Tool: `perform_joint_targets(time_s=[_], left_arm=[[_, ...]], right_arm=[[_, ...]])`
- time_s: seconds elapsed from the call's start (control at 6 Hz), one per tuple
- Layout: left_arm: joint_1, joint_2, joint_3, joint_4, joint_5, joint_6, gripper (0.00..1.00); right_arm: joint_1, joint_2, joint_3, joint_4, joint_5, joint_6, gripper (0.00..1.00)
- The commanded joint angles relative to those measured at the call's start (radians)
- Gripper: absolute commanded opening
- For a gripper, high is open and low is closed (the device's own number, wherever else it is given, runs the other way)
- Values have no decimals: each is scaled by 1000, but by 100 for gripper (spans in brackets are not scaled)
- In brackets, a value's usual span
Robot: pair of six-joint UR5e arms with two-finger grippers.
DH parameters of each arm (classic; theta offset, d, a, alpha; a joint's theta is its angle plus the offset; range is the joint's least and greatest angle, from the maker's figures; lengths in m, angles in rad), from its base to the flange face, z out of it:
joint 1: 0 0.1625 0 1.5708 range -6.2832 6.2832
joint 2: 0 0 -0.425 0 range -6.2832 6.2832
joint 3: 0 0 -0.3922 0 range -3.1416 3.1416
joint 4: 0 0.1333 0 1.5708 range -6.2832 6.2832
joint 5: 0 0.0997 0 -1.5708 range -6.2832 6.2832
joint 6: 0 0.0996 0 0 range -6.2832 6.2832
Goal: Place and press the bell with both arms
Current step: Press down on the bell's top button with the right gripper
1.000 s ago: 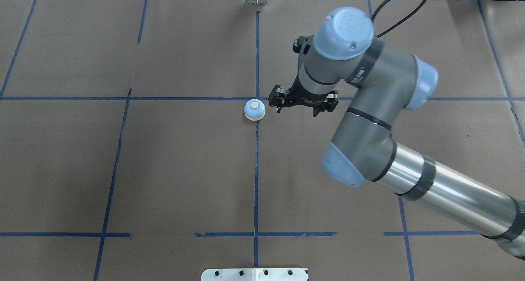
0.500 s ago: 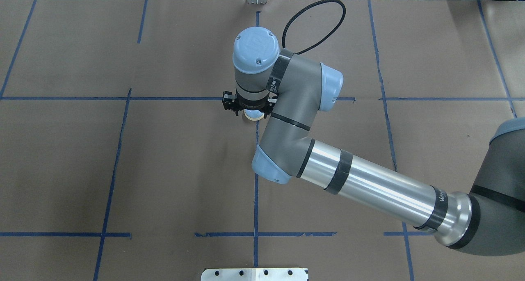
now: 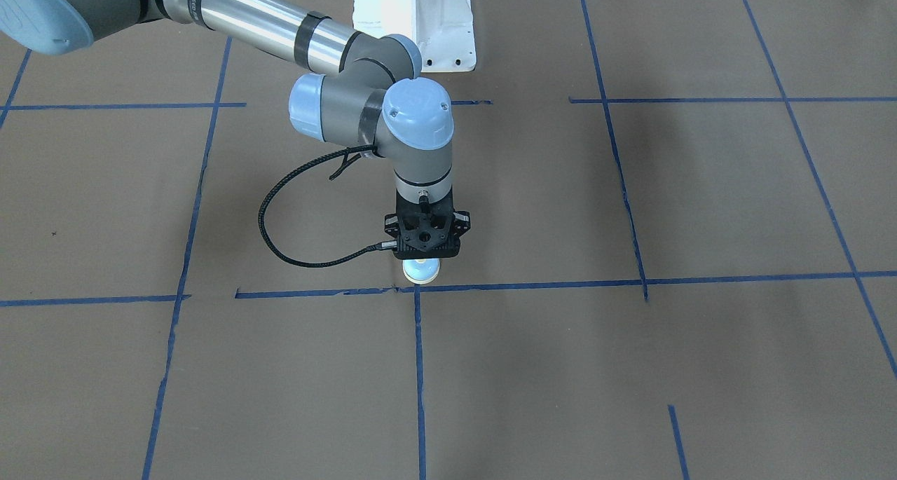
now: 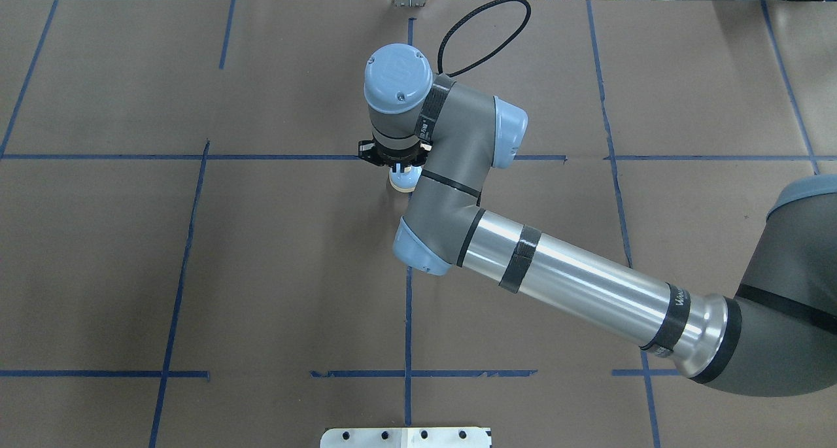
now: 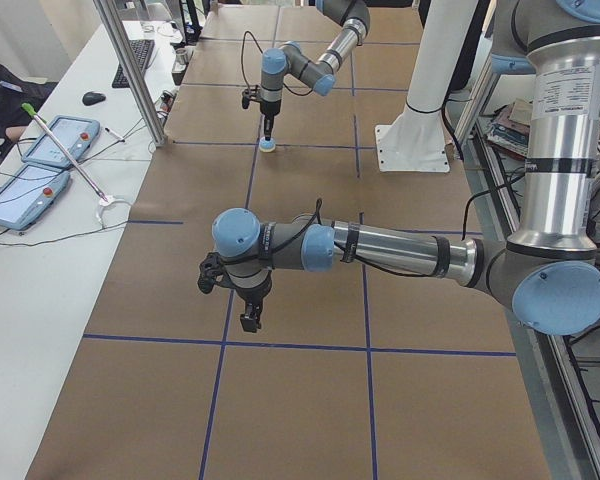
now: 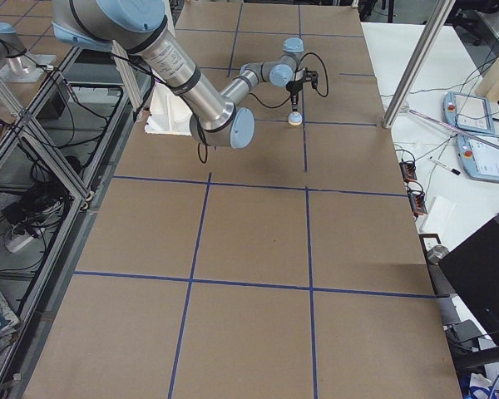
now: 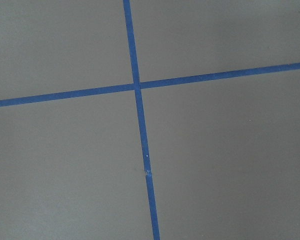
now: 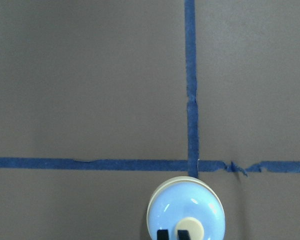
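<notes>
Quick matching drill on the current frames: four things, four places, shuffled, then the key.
Things:
1. bell
2. right gripper
3. left gripper
4. white pedestal

Places:
A. hanging over bare table near a tape crossing, far from the bell
B. sitting on the table beside a tape crossing
C. directly above the bell, fingertips at its button
D. standing on the table on the robot's side

Pairs: 1-B, 2-C, 3-A, 4-D
</notes>
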Motion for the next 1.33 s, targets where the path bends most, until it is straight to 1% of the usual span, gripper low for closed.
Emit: perform_joint_targets(time_s=[0.0, 1.17], left_arm=[[1, 0, 1, 0, 0, -2, 100], [1, 0, 1, 0, -3, -2, 100]], right_arm=[[10, 2, -4, -39, -2, -66, 18], [7, 3, -25, -37, -1, -68, 18]])
